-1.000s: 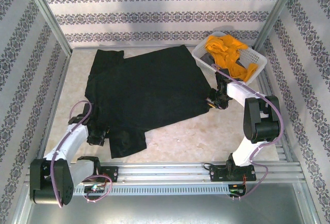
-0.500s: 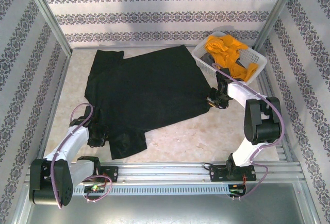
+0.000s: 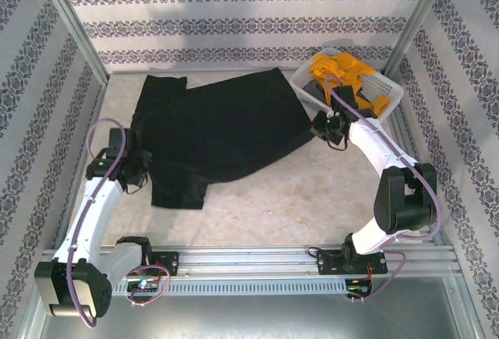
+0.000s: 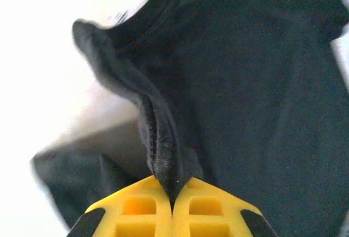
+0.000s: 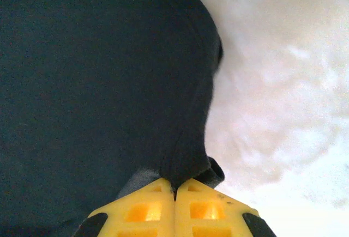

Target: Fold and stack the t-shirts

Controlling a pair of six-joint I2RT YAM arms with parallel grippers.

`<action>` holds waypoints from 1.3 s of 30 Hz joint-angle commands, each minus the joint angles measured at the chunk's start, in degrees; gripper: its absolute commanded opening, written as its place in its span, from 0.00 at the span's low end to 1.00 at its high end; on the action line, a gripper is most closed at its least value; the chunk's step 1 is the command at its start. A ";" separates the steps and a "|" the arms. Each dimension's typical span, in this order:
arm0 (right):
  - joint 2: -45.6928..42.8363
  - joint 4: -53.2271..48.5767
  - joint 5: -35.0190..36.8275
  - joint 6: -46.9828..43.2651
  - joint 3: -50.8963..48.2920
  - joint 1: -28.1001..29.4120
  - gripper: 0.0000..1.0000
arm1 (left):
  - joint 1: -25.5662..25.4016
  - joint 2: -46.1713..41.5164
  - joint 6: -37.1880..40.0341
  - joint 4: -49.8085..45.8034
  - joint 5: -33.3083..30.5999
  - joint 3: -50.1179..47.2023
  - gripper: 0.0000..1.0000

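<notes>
The black t-shirt (image 3: 214, 128) lies spread on the table, its near edge lifted and folding toward the back. My left gripper (image 3: 134, 174) is shut on the shirt's left edge; a pinched ridge of black cloth (image 4: 158, 139) rises from between the yellow fingers (image 4: 136, 207). My right gripper (image 3: 321, 125) is shut on the shirt's right corner, next to the basket; the black cloth (image 5: 109, 73) hangs from its closed fingertips (image 5: 210, 210). The mustard-yellow t-shirt (image 3: 343, 74) lies bunched in the basket.
The white lattice basket (image 3: 386, 86) stands at the back right, close to my right gripper. Patterned walls and metal posts ring the table. Bare pale tabletop (image 3: 296, 191) lies in front of the shirt. A metal rail (image 3: 249, 257) runs along the near edge.
Both grippers have moved away from the near edge toward the back, carrying the black shirt's near edge with them. The shirt now covers less of the front table.
</notes>
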 commanded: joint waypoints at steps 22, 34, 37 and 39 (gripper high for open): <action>-26.37 9.85 4.45 -1.25 -7.98 11.24 0.00 | 1.21 -8.73 4.82 -6.50 0.48 6.72 0.00; 19.84 17.38 -4.24 4.19 40.12 6.11 0.00 | 12.64 27.52 5.01 16.45 15.22 31.78 0.00; 24.98 15.34 -4.55 5.08 55.29 4.50 0.00 | 14.65 31.26 5.93 10.98 14.60 48.27 0.00; 26.19 15.62 -5.34 7.04 61.51 3.22 0.00 | 15.96 31.72 5.55 8.52 13.93 56.54 0.00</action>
